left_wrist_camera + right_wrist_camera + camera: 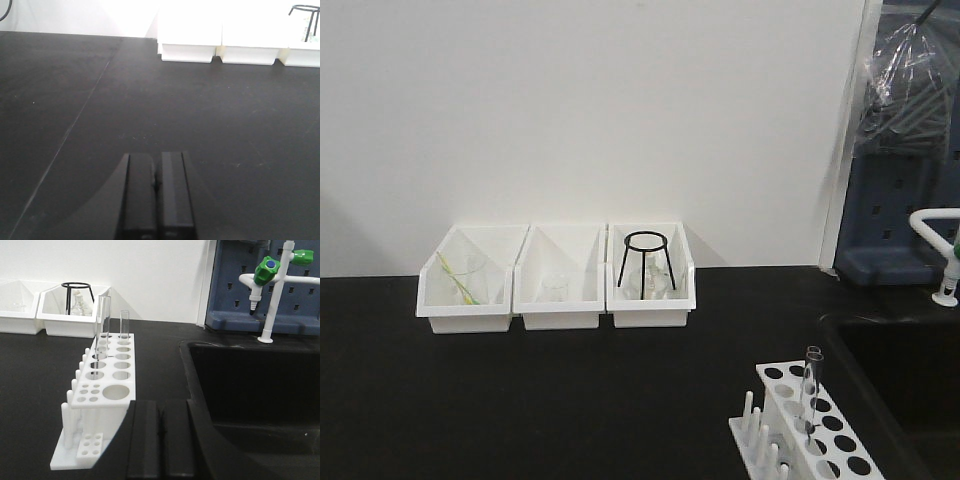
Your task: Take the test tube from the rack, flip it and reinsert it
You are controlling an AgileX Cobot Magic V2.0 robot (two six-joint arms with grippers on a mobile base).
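The white rack stands at the table's front right, next to the sink, with a row of pegs on its left side. The clear test tube stands upright in one of its holes. In the right wrist view the rack is just ahead and left of my right gripper, which is shut and empty. There the tall tube stands in the left row, and a shorter clear tube stands farther back. My left gripper is shut and empty over bare black table.
Three white open-front bins line the back wall; the right one holds a black wire tripod. A black sink with a white tap and green knob lies right of the rack. A blue pegboard stands behind.
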